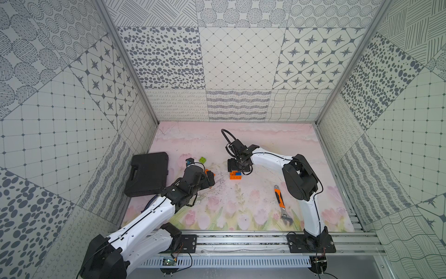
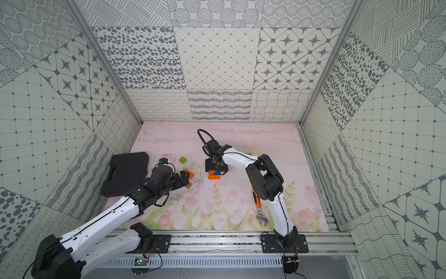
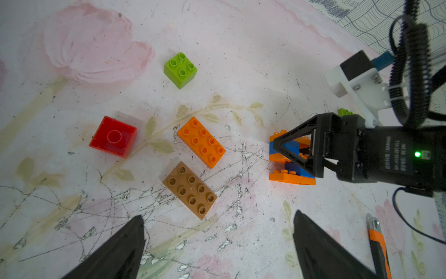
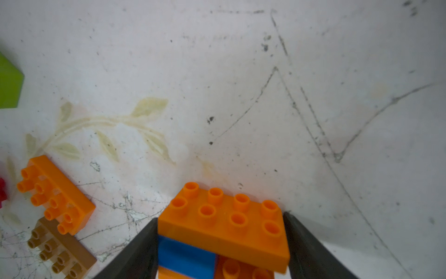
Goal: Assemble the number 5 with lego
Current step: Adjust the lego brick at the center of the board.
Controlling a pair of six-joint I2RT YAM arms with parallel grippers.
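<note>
My right gripper (image 4: 222, 241) clamps the half-built orange-and-blue plastic brick stack (image 3: 289, 157), steadying it; beside that stack, my wide-open left gripper (image 3: 218, 244) hovers over spare bricks.

Patterned walls (image 1: 236, 60) in grey on white — dots, stars, grids, waves, hatching — are enclosing the space on three sides, with aluminium posts (image 1: 125, 60) running up the corners. A pink floral mat (image 1: 241, 198), scratched and scuffed, is covering the floor. A metal rail (image 1: 241, 241) is running along the near edge. Even, soft light is falling across everything.
</note>
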